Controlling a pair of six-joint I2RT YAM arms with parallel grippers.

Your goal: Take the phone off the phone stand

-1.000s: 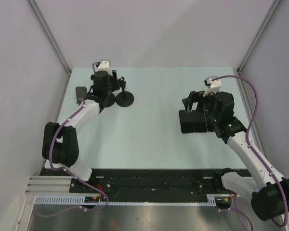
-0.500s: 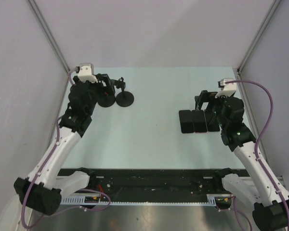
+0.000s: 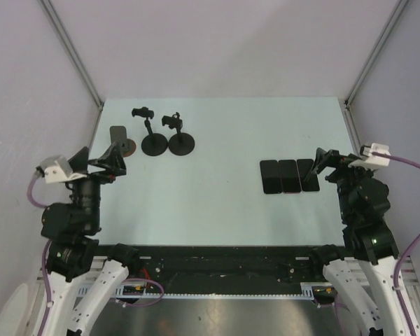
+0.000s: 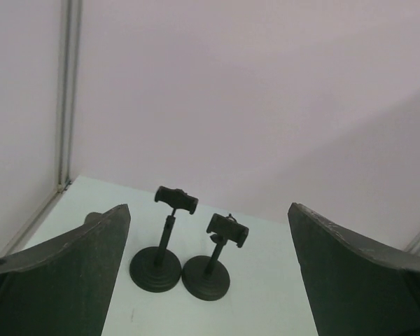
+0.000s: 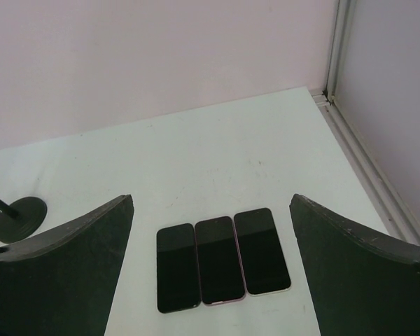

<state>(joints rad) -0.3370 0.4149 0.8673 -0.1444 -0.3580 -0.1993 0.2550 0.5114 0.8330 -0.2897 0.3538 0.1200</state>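
1. Change since the earlier frames: both arms have pulled back from the work area up and out toward the sides of the table. The left gripper [image 3: 101, 159] has left the stands and the right gripper [image 3: 336, 162] has left the phones.
2. Gripper state: both sets of jaws stand wide apart and hold nothing. Each wrist view shows bare fingers with open table between them.
3. Task item: three phones [image 3: 288, 176] lie flat in a row, side by side and face up, on the right half of the table [image 3: 217, 189], well apart from the stands.
4. Stands: two phone stands [image 3: 167, 143] stand upright, bases just beside each other, at the far left. Both clamps are empty.
5. Unresolved: a grey object [image 3: 117, 134] sits left of the stands; what it is cannot be told.
6. Assessment: no phone remains in either stand, so removal looks complete and the retreat reads as a return to rest.
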